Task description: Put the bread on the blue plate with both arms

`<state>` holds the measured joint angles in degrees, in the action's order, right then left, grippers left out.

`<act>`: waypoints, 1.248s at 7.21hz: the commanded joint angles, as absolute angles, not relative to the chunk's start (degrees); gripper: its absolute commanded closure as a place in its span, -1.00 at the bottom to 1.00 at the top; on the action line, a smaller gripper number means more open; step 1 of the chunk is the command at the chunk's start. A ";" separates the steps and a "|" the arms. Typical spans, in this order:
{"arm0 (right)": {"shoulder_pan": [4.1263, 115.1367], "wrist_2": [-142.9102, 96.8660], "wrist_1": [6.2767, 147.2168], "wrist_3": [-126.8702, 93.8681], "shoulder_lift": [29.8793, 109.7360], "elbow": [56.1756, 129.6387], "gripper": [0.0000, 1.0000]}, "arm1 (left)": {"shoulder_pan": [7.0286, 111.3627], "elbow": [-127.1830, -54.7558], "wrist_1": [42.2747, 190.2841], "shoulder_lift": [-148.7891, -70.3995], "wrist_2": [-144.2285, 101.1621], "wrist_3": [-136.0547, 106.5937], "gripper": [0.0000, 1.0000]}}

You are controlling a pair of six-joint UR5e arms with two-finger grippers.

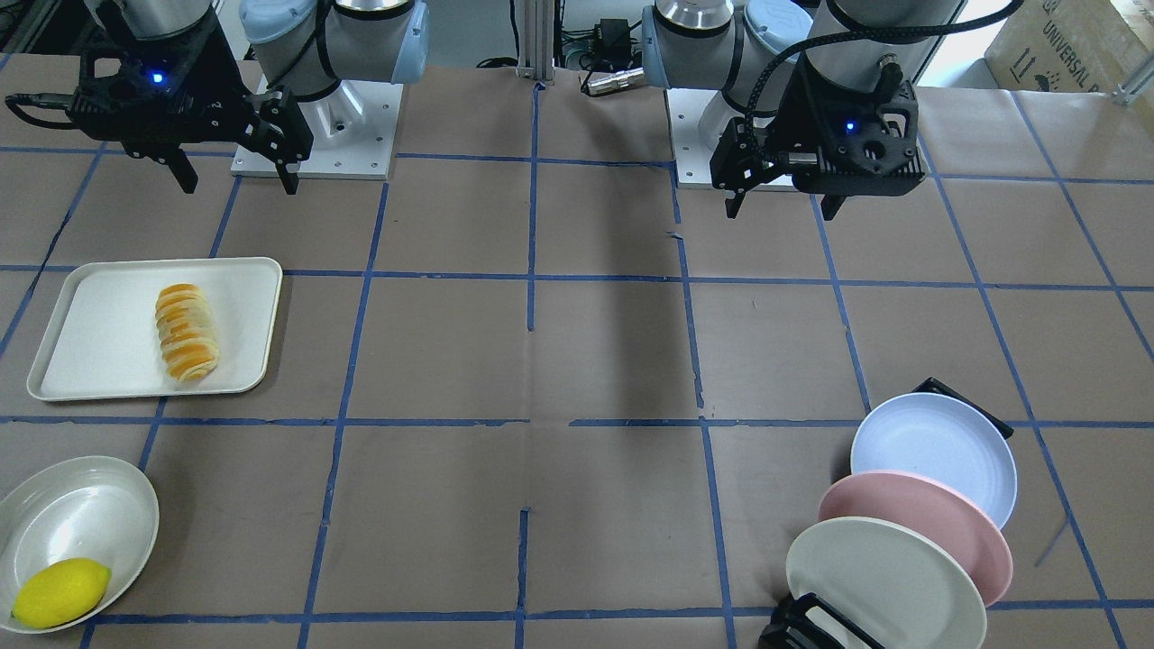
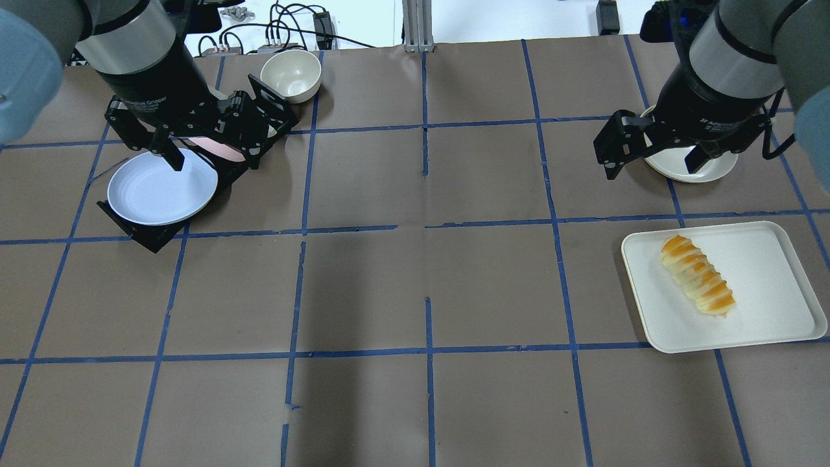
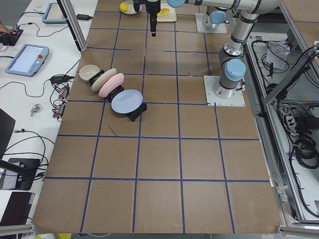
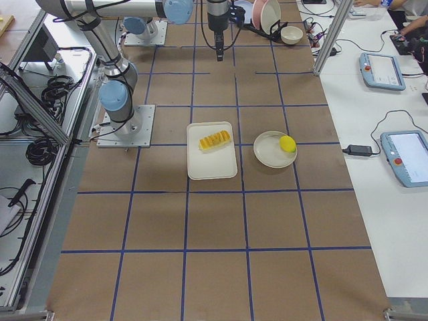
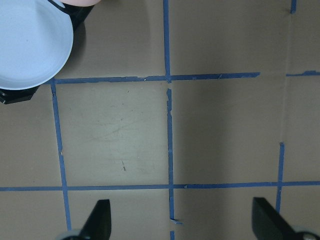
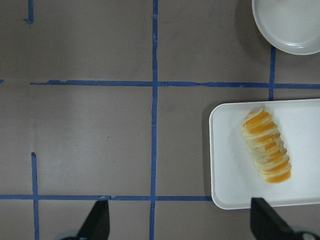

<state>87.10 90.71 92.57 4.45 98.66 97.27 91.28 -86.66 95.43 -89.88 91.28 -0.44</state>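
Observation:
The bread (image 1: 187,332), an orange and cream striped roll, lies on a white tray (image 1: 90,361) on my right side; it also shows in the overhead view (image 2: 698,284) and the right wrist view (image 6: 266,152). The blue plate (image 1: 933,455) leans in a black rack on my left side, at the rack's end nearest me (image 2: 162,188) (image 5: 30,45). My right gripper (image 1: 239,180) hangs open and empty above the table, by the tray's inner edge. My left gripper (image 1: 781,209) hangs open and empty above bare table beside the rack (image 2: 213,159).
A pink plate (image 1: 938,523) and a cream-white plate (image 1: 883,577) lean in the same rack behind the blue one. A small bowl (image 2: 290,74) stands past the rack. A yellow lemon (image 1: 61,591) lies in a white dish (image 1: 81,514) beyond the tray.

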 commanded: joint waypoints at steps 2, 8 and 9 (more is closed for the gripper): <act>87.10 90.70 92.20 4.48 99.05 97.56 -1.00 | 90.79 -86.66 95.10 -90.00 91.23 -0.35 -1.00; 75.72 94.57 109.10 38.03 98.70 111.66 -0.98 | 68.42 -84.82 90.20 -98.15 91.85 27.11 -1.00; 69.32 93.70 111.94 40.93 98.70 116.49 -0.98 | 65.42 -84.64 88.00 -100.70 90.98 30.99 -1.00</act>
<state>76.29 93.93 106.93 33.12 98.68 110.54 69.79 -84.83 90.63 -97.53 91.73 25.24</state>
